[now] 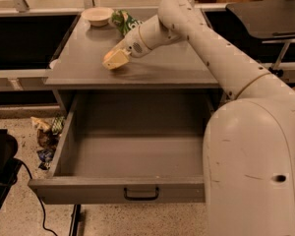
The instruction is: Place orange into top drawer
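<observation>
The orange (106, 58) lies on the grey cabinet top (182, 68), left of centre; only a sliver of it shows at the gripper's tip. My gripper (115, 60) reaches in from the right, is down on the cabinet top and sits over the orange. The top drawer (88, 191) is pulled wide open below the cabinet top. It is a deep grey box with nothing in it and a small black handle (141, 194) on its front panel.
A cream bowl (97, 15) and a green snack bag (122, 19) sit at the back of the cabinet top. My white arm (226, 68) crosses the right side. Litter (45, 136) and a black object with a cable (2, 161) are on the floor at left.
</observation>
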Robot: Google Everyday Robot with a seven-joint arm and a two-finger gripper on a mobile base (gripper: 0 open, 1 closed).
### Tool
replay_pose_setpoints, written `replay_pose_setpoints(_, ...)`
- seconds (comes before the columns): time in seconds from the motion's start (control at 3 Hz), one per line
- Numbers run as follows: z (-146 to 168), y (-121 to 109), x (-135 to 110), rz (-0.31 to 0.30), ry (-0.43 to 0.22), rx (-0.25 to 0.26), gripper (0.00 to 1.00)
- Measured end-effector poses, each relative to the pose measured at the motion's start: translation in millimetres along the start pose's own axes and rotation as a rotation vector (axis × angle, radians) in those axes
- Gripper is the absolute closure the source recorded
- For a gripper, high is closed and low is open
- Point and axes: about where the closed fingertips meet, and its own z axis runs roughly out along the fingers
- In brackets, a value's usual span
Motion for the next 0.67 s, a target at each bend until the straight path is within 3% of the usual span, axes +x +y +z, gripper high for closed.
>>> replay_pose_setpoints(0.33,-36.5,7.0,-30.3,-0.063,-0.102,0.014,0.89)
replay_pose_setpoints(0.67,-31.3,8.3,-29.1,-0.068,-0.099,0.007,1.00)
